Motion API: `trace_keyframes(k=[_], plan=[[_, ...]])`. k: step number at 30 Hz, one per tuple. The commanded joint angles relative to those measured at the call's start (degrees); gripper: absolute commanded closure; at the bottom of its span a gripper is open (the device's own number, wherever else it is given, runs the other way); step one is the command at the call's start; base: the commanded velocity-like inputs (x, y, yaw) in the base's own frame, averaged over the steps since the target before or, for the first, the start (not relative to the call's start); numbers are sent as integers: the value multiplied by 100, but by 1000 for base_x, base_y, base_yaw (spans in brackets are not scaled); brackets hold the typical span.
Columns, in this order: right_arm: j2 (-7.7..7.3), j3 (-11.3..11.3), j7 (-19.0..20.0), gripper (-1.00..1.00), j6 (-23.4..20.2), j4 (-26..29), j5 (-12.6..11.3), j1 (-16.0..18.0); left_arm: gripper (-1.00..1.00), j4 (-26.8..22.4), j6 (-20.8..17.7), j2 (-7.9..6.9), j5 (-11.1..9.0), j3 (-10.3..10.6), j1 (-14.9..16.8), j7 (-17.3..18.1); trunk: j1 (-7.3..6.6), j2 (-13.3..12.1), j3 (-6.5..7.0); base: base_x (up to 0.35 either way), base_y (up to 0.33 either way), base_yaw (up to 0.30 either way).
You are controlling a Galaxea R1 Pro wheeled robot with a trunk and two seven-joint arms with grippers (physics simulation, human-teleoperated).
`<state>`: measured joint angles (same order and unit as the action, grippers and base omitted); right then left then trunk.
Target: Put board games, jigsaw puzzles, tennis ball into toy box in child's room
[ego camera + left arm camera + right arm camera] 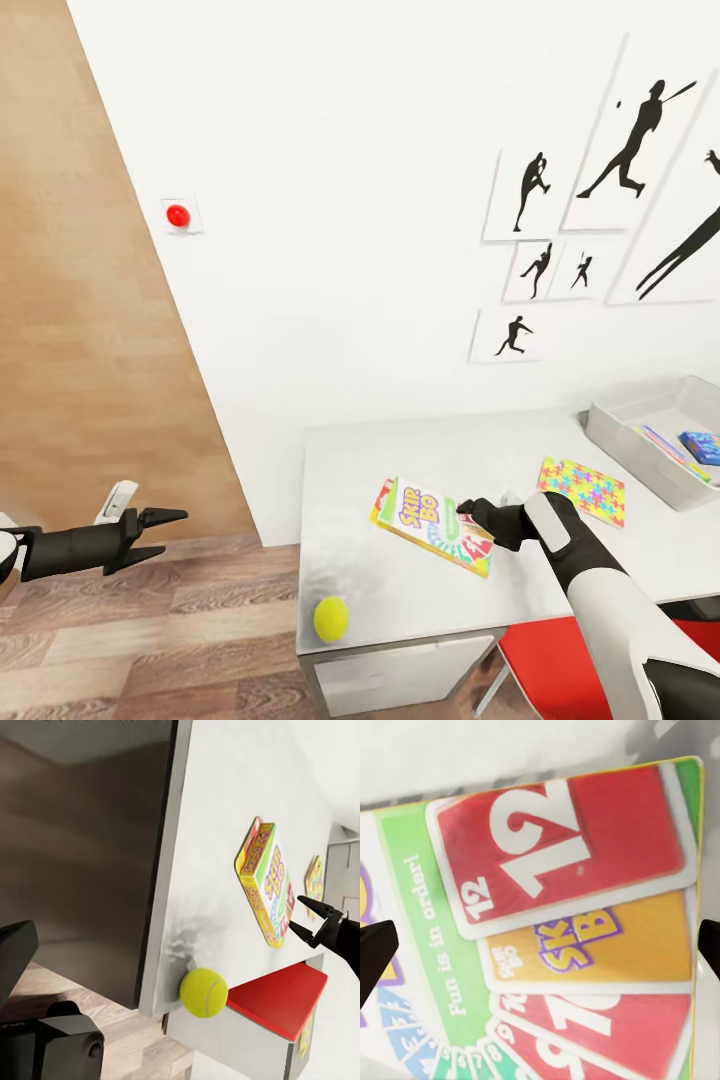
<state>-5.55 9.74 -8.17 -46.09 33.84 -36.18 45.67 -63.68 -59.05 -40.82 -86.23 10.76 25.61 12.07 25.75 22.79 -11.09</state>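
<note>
While its jaws stand wide apart, the right claw [462, 507] hovers just over the near end of the Skip-Bo board game [432, 526], apparently lining up to straddle the flat box. That game lies on the pale tabletop [400, 600], a jigsaw puzzle [582, 490] beside it toward the toy box [625, 440], where a blue board game [701, 447] already rests. The tennis ball [331, 618] sits at the tabletop's near corner. Off over the floor, the left claw [165, 532] hangs open, idle.
</note>
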Motion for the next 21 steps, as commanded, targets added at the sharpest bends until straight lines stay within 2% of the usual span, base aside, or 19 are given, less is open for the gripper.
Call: trace_keyframes(k=[1, 7, 21], plan=[[1, 11, -53, -100, -22, 8, -63, 4, -100, 5, -1, -5, 45, 14, 9, 59, 4, 12, -12, 0, 11, 0], [1, 3, -54, -100, -15, 8, -64, 4, -100, 6, -4, -5, 45, 14, 13, 59, 4, 12, -12, 0, 116, 0], [1, -6, -53, -100, 68, 8, -64, 4, -100, 4, -2, -5, 45, 14, 8, 59, 4, 12, -12, 62, 225, 0]])
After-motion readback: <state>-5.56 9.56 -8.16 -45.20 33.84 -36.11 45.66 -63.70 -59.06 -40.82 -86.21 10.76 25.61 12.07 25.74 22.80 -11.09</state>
